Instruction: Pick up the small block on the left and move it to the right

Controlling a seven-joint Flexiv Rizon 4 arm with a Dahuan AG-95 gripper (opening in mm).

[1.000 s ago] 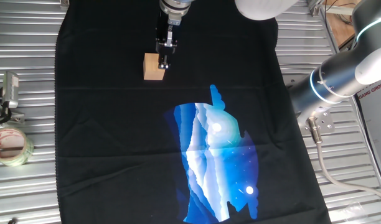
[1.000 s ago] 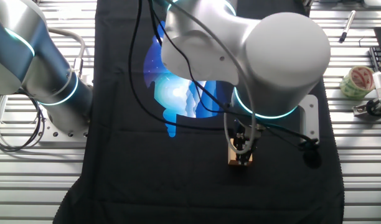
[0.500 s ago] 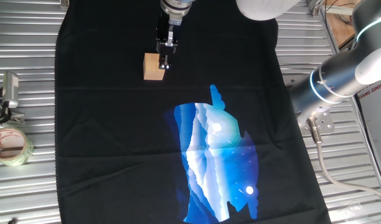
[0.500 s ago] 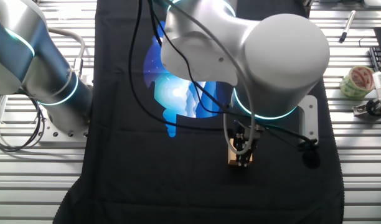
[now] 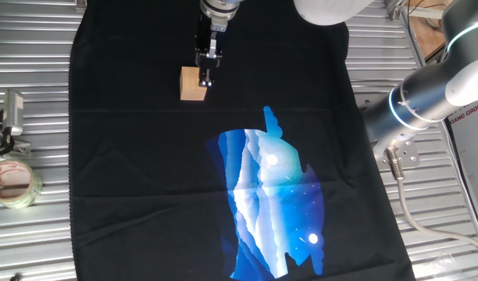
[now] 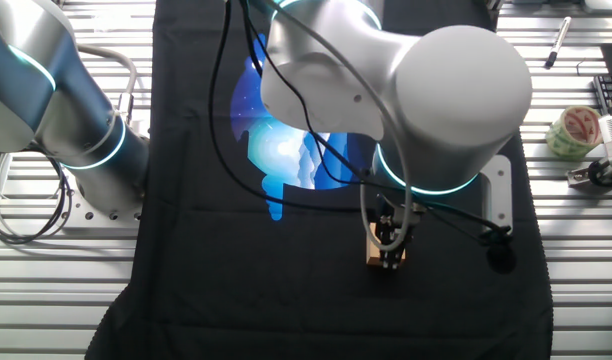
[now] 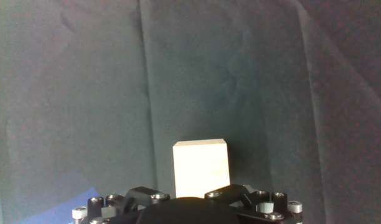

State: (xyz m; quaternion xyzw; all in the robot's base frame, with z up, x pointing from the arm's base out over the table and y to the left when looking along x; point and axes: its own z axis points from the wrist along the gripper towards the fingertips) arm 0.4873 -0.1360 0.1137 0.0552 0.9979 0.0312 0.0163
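Tan wood marks the small block (image 5: 194, 83), which is set on the black cloth (image 5: 145, 172) toward its far left part, well apart from the blue printed picture (image 5: 274, 203). The gripper (image 5: 205, 78) is held above the block, not touching it. The fingers are apart. A roll of clear tape (image 5: 12, 183) is seen on the metal table (image 5: 36, 234), left of the cloth
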